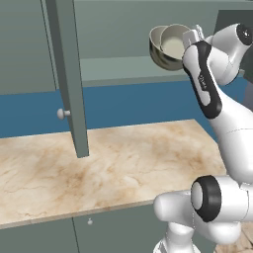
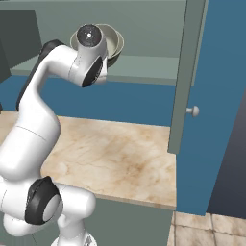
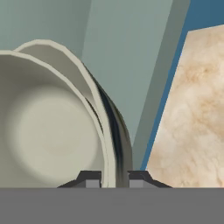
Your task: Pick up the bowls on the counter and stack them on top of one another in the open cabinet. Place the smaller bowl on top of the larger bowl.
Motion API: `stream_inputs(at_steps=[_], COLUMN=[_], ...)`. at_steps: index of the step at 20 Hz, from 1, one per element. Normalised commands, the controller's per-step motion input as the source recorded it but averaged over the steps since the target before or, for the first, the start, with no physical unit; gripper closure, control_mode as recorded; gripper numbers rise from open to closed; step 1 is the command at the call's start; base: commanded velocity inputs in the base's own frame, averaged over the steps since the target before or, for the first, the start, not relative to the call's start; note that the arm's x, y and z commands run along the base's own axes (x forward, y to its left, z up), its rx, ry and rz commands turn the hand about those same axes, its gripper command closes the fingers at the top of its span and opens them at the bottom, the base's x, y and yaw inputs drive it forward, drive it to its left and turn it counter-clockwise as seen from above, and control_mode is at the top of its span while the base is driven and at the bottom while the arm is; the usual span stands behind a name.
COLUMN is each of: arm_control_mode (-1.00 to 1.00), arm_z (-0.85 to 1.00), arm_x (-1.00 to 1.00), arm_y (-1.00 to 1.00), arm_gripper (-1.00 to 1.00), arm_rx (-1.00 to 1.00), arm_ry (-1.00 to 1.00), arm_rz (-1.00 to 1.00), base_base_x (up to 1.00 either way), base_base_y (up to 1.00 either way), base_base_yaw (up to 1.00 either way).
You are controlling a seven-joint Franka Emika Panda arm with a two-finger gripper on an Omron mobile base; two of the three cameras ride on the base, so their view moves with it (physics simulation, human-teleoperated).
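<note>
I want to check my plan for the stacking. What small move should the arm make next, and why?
Probably keep hold and carry the bowls further into the cabinet before letting go. The fingers pinch the rims of both bowls together; the smaller bowl already appears nested inside the larger bowl at the shelf of the open cabinet. Whether the bowls sit flat is hard to tell.

The arm (image 2: 72, 57) hides only part of the bowls (image 2: 113, 43).

Glossy white arm (image 1: 232, 143) of rounded tubular segments; black bands at joints; round dark end cap with small pale centre (image 2: 88, 34); black wrist panel bearing faint pale lettering (image 1: 205, 84); two small dark fingertips (image 3: 92, 178).
</note>
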Motion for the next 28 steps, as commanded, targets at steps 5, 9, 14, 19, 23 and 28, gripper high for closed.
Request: stream_inputs(at_steps=[5, 9, 14, 19, 23, 28], arm_control_mode=[-1.00, -1.00, -1.00, -1.00, -1.00, -1.00], arm_z=[0.00, -0.02, -0.09, 0.00, 0.00, 0.00], arm_x=[0.42, 0.39, 0.34, 0.46, 0.37, 0.03], arm_y=[0.09, 0.08, 0.07, 0.11, 0.06, 0.00], arm_gripper=[1.00, 1.00, 1.00, 1.00, 1.00, -1.00], arm_rx=[0.00, 0.00, 0.00, 0.00, -0.01, 0.00], arm_ry=[0.06, 0.05, 0.04, 0.00, 0.00, 0.00], arm_rz=[-0.02, -0.02, -0.01, -0.05, -0.04, 0.00], base_base_x=[0.00, 0.00, 0.00, 0.00, 0.00, 0.00], base_base_y=[0.00, 0.00, 0.00, 0.00, 0.00, 0.00], base_base_yaw=[0.00, 0.00, 0.00, 0.00, 0.00, 0.00])
